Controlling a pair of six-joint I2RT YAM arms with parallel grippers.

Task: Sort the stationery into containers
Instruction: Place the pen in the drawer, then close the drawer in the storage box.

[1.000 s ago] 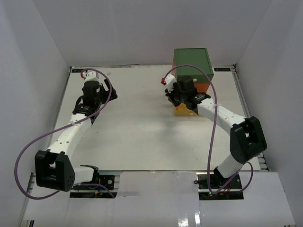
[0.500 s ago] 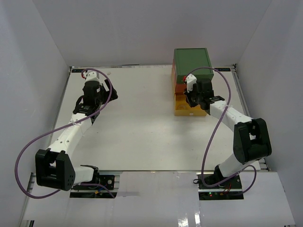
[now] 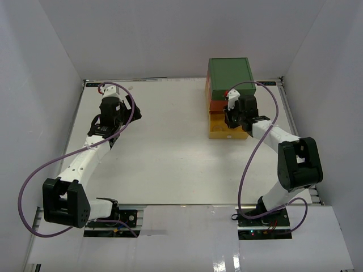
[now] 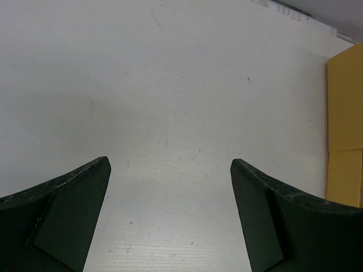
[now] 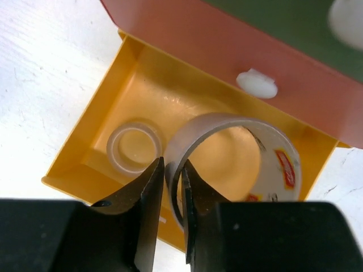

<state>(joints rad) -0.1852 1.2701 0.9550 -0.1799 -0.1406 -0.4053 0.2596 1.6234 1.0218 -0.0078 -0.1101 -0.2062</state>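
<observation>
- The left arm (image 3: 85,161) reaches from its base at the near left over the left part of the white table (image 3: 170,164).
- The left gripper (image 4: 170,164) has its two dark fingers wide apart. There is nothing between them, only bare table below.
- From the camera of that gripper, the side of the yellow drawer (image 4: 345,113) shows at the right edge, well apart from the fingers.
- On the right half of the table, toward the far side, stands the drawer unit (image 3: 229,76). Its lowest drawer, the yellow one, is open and sticks out toward the near side.
- The right gripper (image 5: 172,164) hangs over this open drawer. Its fingers are close together, opening around the wall of the grey tape roll (image 5: 207,126), with one finger outside the ring and one inside.
- The grey tape roll is tilted and sits inside the yellow drawer, in its middle and right part. A red and yellow label shows on it.
- Just left of it, the small whitish roll (image 5: 135,148) lies flat on the floor of the same drawer. I cannot tell if the two rolls touch.
- Behind them is the front of the orange drawer (image 5: 187,34), with its white knob (image 5: 256,83).
- Farthest is the green drawer (image 5: 272,17). Its knob is only a blur at the corner.
</observation>
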